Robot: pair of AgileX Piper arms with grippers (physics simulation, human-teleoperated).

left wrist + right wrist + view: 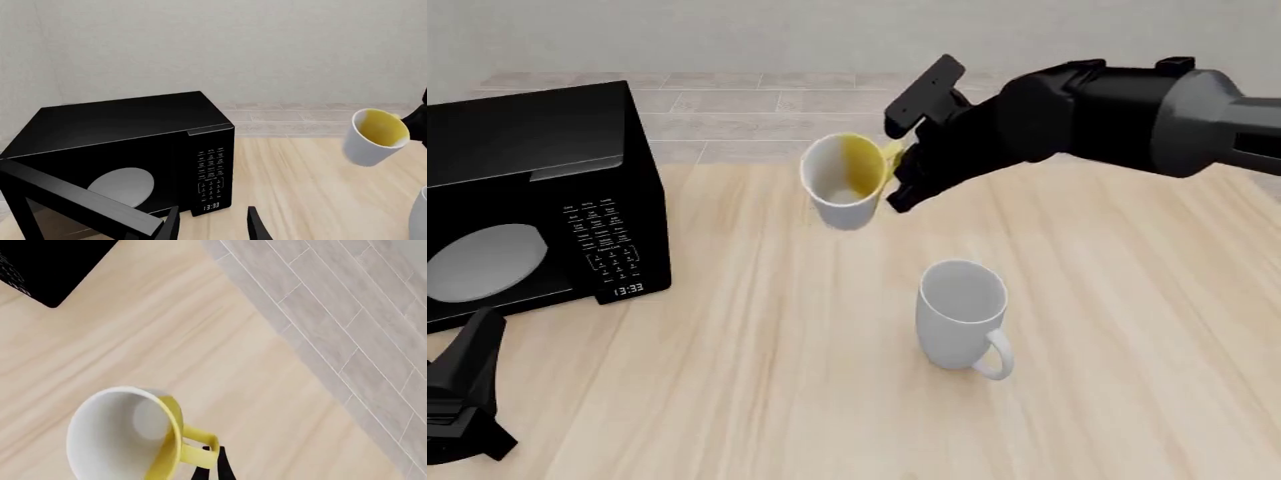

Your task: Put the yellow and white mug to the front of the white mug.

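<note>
Right gripper point(897, 165) is clamped on the yellow handle of the small yellow and white mug point(843, 183), holding it in the air, tilted so the mouth faces partly toward the camera. Both fingertips show at the handle in the right wrist view, but I judge the pinch thin and can't confirm how deep it sits.

Below the gripper and nearer the arms' side, the taller plain white mug point(962, 315) stands upright on the light wooden table point(761, 380), handle turned toward the front edge and slightly right. The carried mug hangs beyond it, well apart.

Out to the left sits the black microwave point(541, 190), door point(73, 200) swung open. Left gripper point(212, 225) hangs low by that door, fingers spread, nothing between them.

Risks:
- A handle-only grip lets the mug swing or slip during the move.
- The path to the near side passes over the white mug; too low a pass clips its rim and topples it.
- Released while tilted, the mug lands on its side and rolls.
</note>
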